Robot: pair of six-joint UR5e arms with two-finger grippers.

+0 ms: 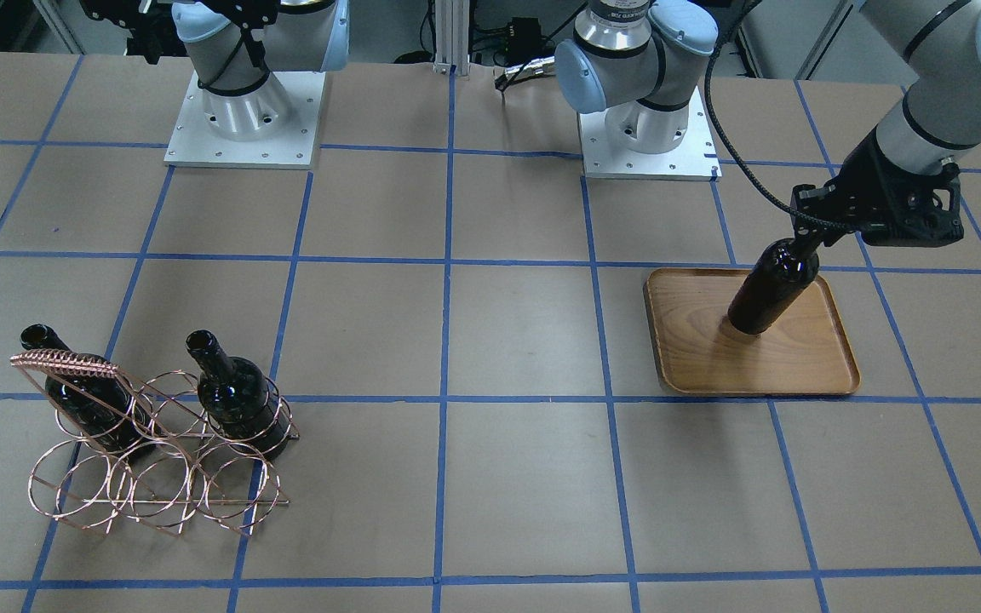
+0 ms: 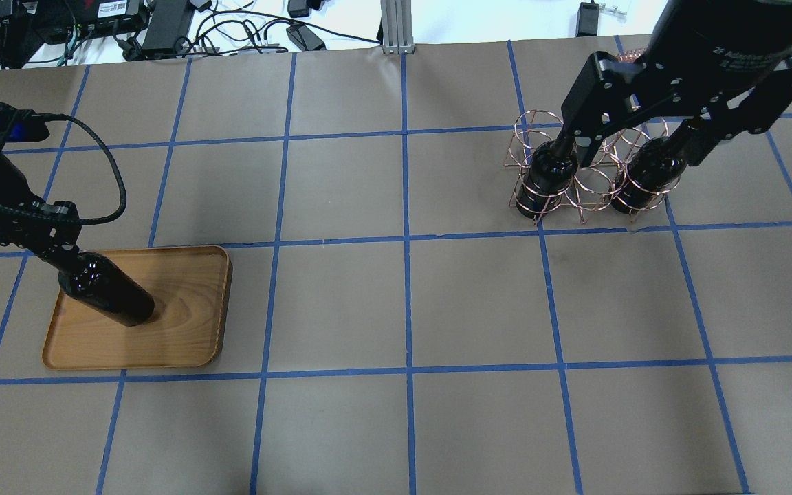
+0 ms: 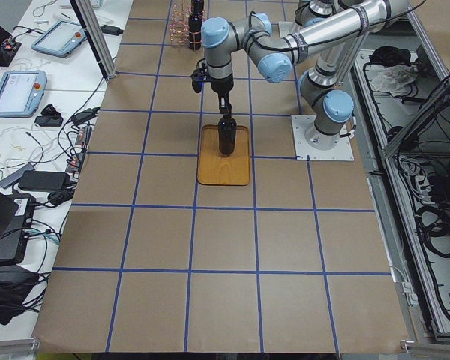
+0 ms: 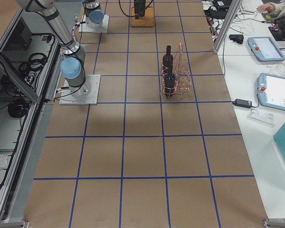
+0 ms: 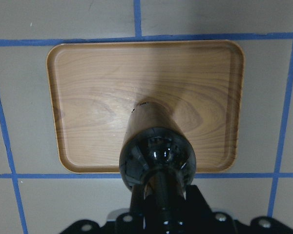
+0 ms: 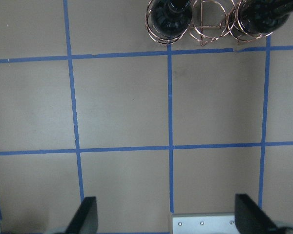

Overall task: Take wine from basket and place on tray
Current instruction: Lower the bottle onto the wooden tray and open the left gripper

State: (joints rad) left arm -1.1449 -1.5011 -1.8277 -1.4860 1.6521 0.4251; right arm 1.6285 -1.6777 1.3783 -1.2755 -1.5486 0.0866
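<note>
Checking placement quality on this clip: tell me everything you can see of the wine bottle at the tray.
The wine bottle is dark, glossy glass with rounded shoulders that narrow to a slim neck. No label shows. It stands upright, and its base appears to rest on the wooden tray, in the half nearer the robot, clear of the rim. The left gripper comes down from above and is shut on the neck, hiding the bottle's top. Nothing else touches it.
</note>
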